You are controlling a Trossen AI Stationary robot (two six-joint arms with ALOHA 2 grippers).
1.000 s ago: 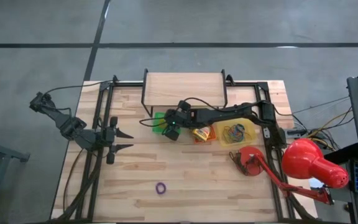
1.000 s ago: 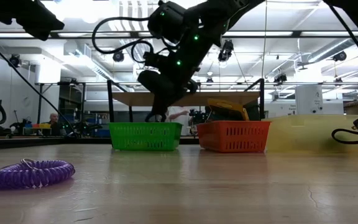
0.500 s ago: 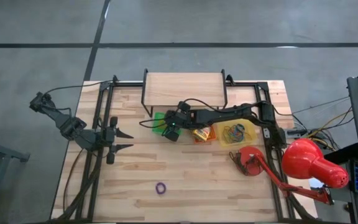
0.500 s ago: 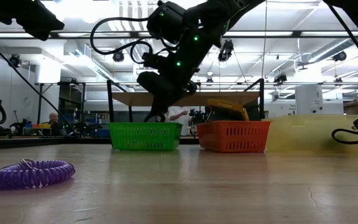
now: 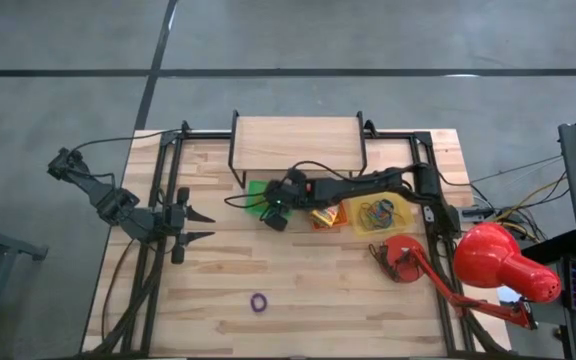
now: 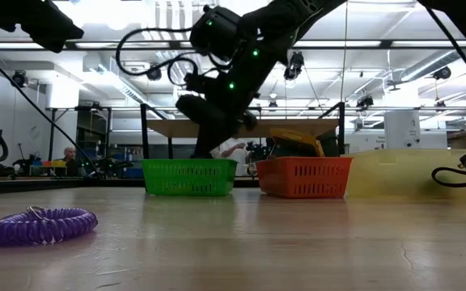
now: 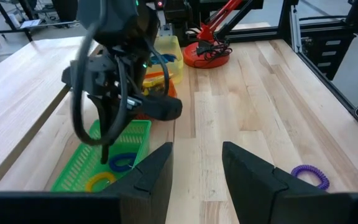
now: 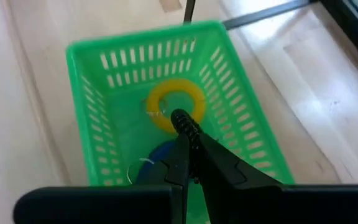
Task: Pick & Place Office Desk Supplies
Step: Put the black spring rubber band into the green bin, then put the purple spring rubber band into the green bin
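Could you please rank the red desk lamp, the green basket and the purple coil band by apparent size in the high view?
1. Red desk lamp, clearly largest.
2. Green basket, partly hidden under the right arm.
3. Purple coil band, smallest.

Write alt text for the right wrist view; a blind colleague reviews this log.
The right gripper, fingers shut and holding a black coil loop, hangs over the green tray on the wooden table. In the tray lie a yellow coil loop and a blue one.
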